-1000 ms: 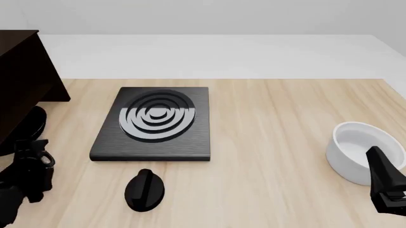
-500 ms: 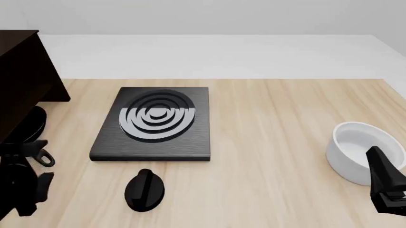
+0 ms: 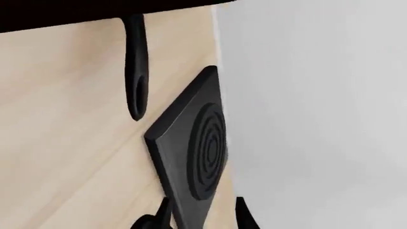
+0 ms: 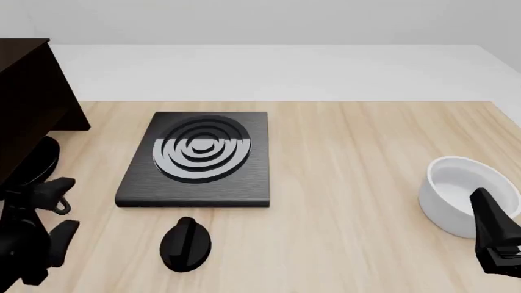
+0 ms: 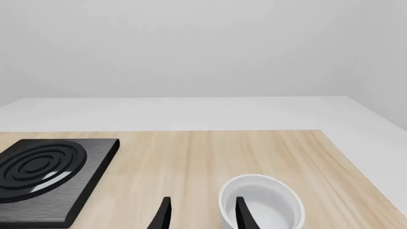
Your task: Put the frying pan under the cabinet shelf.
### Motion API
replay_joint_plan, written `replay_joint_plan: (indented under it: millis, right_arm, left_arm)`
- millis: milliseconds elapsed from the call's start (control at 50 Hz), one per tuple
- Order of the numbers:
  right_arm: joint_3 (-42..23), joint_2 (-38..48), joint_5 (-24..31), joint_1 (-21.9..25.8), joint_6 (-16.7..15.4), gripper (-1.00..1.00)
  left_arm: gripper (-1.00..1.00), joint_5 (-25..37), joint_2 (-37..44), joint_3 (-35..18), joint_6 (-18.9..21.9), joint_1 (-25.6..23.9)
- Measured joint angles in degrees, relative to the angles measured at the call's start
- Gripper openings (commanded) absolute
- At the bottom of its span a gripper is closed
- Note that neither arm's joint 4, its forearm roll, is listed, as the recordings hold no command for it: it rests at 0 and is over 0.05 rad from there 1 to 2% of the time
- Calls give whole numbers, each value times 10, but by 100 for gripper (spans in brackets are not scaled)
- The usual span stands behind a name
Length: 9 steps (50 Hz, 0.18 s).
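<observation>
Gloss marks the round black frying pan (image 4: 39,160), tucked partly beneath the boxy dark-brown cabinet shelf (image 4: 33,97) at the table's left edge, its slim looped handle (image 3: 137,71) poking out. The left gripper (image 4: 50,210) hangs just beside that loop, fingers parted, empty. The right gripper (image 5: 200,212) is also spread, near the smooth white bowl (image 4: 456,192).

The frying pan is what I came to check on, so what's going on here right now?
The frying pan lies at the table's left edge, mostly tucked beneath the dark cabinet shelf, its looped handle sticking out. The left gripper is open beside the handle, holding nothing. The right gripper hangs open by the white bowl, idle. The stove plate and knob sit untouched.
</observation>
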Motion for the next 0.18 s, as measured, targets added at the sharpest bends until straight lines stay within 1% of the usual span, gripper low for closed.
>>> replay_joint_plan:
  millis: [180]
  right_arm:
    - [0, 0, 0, 0, 0, 100]
  left_arm:
    - [100, 3, -26, -26, 66, -19]
